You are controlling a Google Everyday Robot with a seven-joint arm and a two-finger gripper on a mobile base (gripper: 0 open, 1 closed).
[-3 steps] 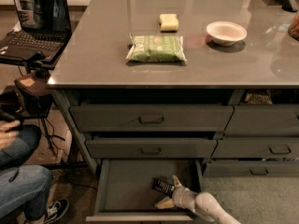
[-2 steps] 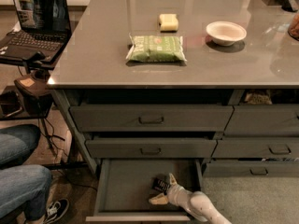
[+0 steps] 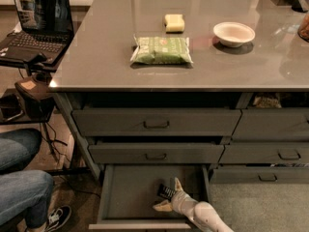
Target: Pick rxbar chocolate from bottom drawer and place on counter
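Arm (image 3: 208, 219) enters at the lower frame edge right of centre, pale forearm angled up and left into the open bottom drawer (image 3: 129, 193); everything behind the forearm is cut off by the edge. Gripper (image 3: 167, 195) sits low over the drawer floor, towards the right side and nearer the front. Jaws spread wide: one finger points up towards the drawer back, the other lies out to the left. The rxbar chocolate (image 3: 165, 192) lies on the drawer floor in the gap between them, black wrapper with a pale patch, lettering not legible; its right end is covered by the gripper body, and contact with either finger cannot be made out. Left of frame, a seated person's jeans-clad legs (image 3: 23, 187) and one shoe (image 3: 58, 218), the body cut off. Above the open drawer, the middle drawer (image 3: 155, 153) and the top drawer (image 3: 155, 123), both closed. On the counter surface (image 3: 96, 57): green packet (image 3: 161, 50) near the front, yellow block (image 3: 174, 22) behind it, white bowl (image 3: 233, 33) to the right. Laptop (image 3: 38, 21) open on a side stand at far left. Objects at the far right corner are cut off, not identifiable.
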